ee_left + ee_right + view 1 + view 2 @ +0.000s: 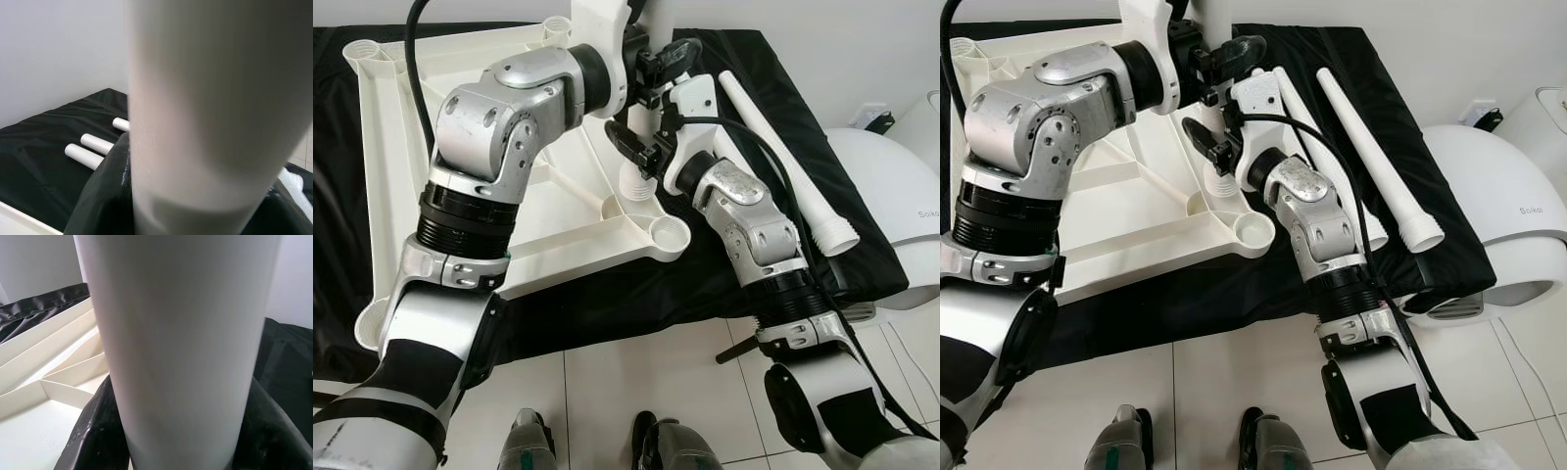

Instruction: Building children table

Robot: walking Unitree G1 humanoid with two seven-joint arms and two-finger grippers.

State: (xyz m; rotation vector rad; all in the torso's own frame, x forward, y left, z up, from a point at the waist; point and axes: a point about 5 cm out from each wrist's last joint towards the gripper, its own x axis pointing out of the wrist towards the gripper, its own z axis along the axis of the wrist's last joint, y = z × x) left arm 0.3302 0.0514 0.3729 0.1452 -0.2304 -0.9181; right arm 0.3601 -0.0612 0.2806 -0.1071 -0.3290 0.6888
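Two grippers on one table leg, you're mid-install.

Your left gripper is clamped high on the upright leg, your right gripper clamped lower, just above its foot at the underside of the upturned tabletop. Near corner socket looks empty, and spare legs lie on the black cloth beside it, so I'd guess you're early on.

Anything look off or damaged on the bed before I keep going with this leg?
Nothing stands out. The white tabletop lies upside down and flat on the black sheet. Both hands, left hand and right hand, hold one white leg upright over it. The spare legs lie neatly beside it, with no visible cracks.
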